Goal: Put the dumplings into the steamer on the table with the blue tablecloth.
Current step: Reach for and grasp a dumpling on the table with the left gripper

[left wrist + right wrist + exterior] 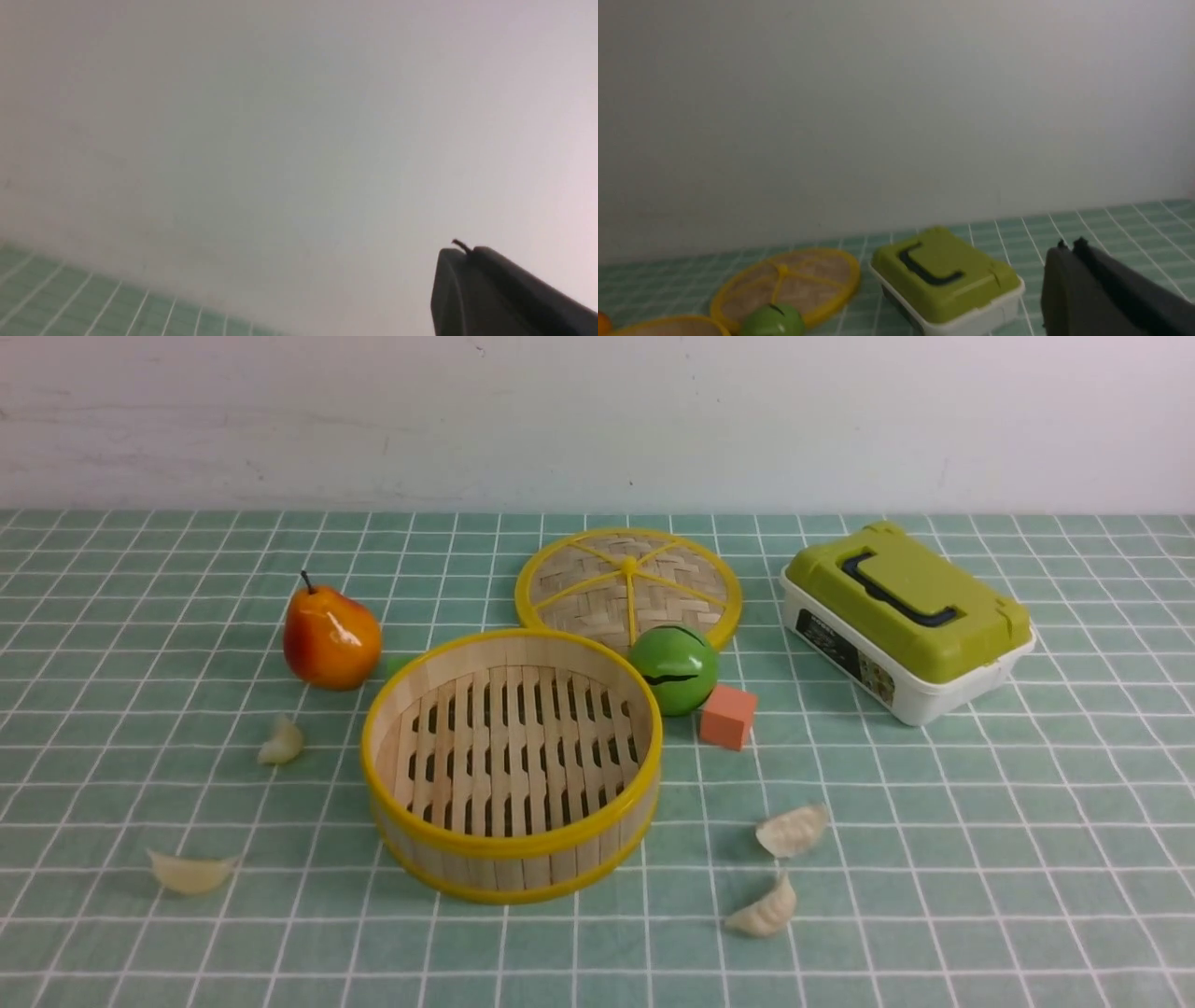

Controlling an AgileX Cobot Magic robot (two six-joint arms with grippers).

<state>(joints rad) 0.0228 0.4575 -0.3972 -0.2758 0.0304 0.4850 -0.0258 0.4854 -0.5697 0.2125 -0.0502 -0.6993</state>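
Observation:
The steamer stands empty mid-table on the blue tablecloth. Several dumplings lie around it on the table. Two are to its left, one nearer the pear and one towards the front. Two are to its right, one just behind the other. Neither arm shows in the front view. My left gripper is shut and empty, raised and facing the wall. My right gripper is also shut and empty, raised and facing the wall.
A pear sits left of the steamer. Behind it lie the woven lid, a green ball and an orange cube. A white box with a green lid stands at the back right. The wall closes the far edge.

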